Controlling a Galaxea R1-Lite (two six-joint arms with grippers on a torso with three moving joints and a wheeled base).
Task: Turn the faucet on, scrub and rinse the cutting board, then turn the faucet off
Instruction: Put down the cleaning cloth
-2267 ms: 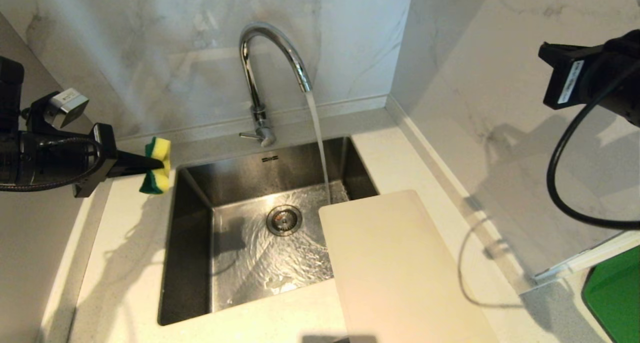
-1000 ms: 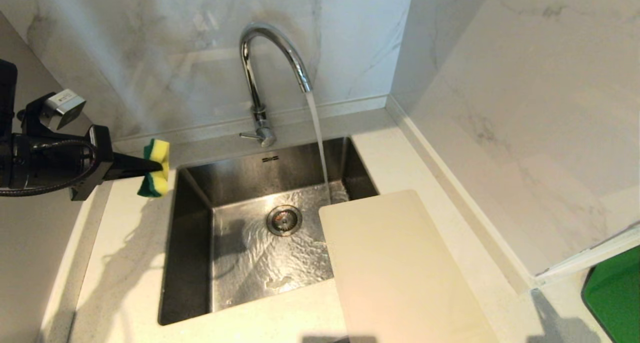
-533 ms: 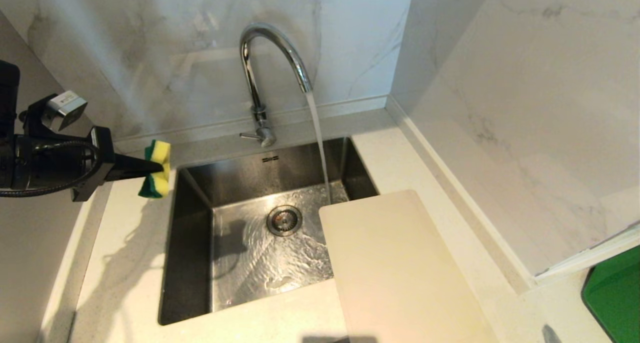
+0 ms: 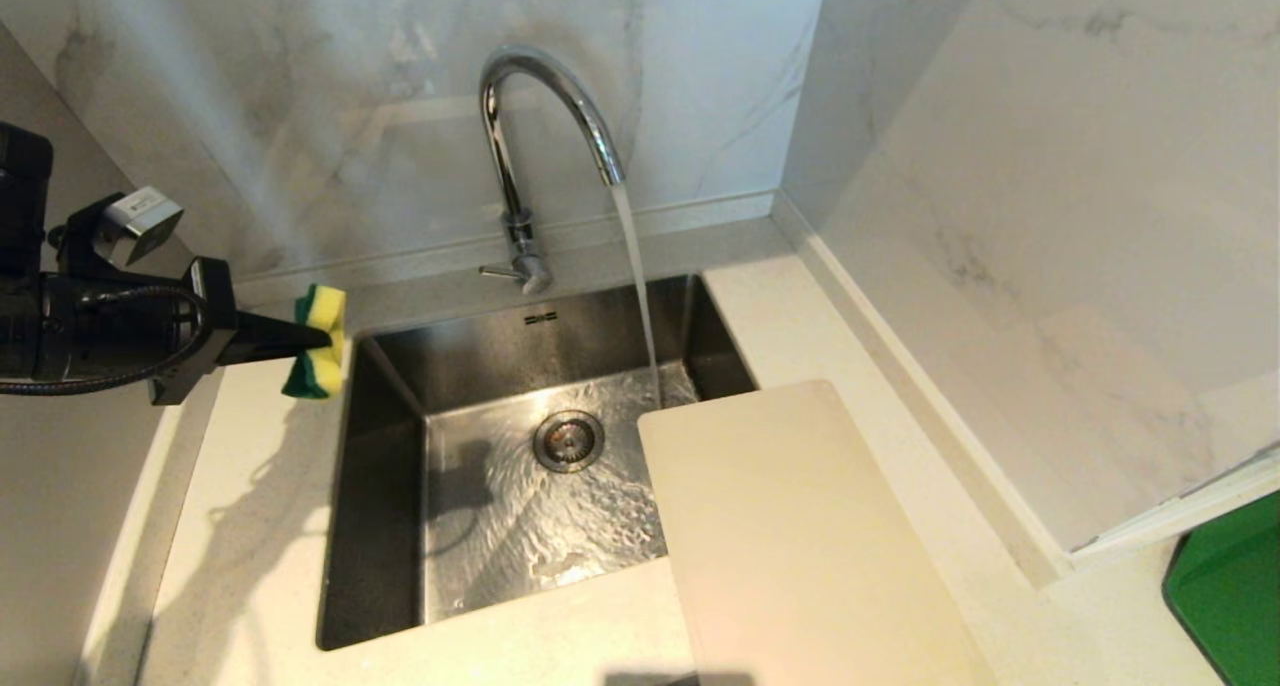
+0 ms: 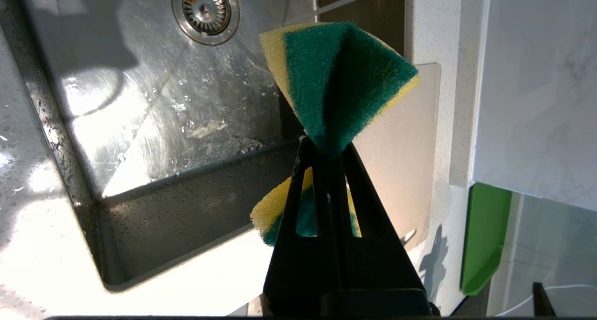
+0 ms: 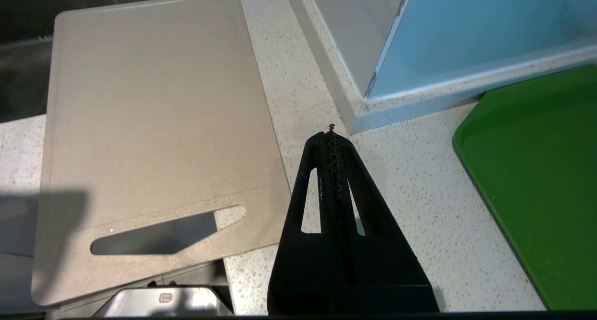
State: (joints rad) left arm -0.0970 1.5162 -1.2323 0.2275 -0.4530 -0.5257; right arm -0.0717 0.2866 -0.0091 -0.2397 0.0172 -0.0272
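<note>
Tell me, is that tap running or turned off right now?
Running. A steady stream of water falls from the faucet spout into the sink, rippling across its floor around the drain.

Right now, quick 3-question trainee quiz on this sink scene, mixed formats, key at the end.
1. True or false: water is running from the faucet into the sink.
2. What is the left tool shut on? A) the cutting board B) a sponge C) the faucet lever
3. Fill in: the right tool hangs shut and empty above the counter, between the cutting board and the ____ tray.

Key:
1. True; the stream lands in the basin just beyond the board's far edge.
2. B, the yellow-and-green sponge, held at the sink's left rim.
3. green
</note>
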